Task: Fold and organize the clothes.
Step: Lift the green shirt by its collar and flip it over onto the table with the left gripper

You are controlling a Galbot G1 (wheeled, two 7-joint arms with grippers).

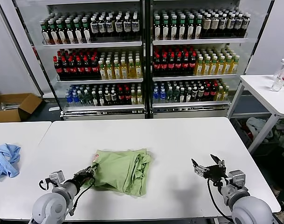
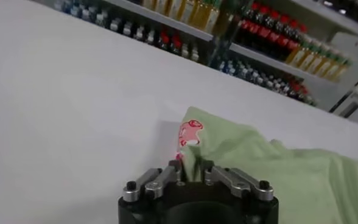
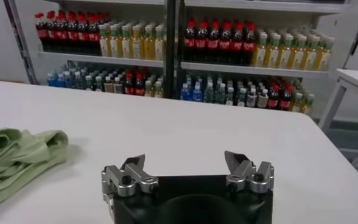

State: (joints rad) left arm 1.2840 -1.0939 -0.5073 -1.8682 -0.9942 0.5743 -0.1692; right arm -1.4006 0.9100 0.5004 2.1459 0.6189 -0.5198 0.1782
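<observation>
Overhead, the green polo shirt (image 1: 121,170) is lying bunched mid-table (image 1: 179,140), bottle-filled shelves (image 1: 142,56) standing behind. Up close, the left gripper (image 2: 191,172) is pinching the shirt's edge beside its red-and-white print (image 2: 190,132). Opposite, the right gripper (image 3: 187,167) is hovering with fingers spread, well apart from the fabric.

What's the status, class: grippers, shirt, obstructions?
Left gripper shut on green polo shirt edge. Right gripper open, clear of the shirt. Nothing blocking; blue cloth far left.
</observation>
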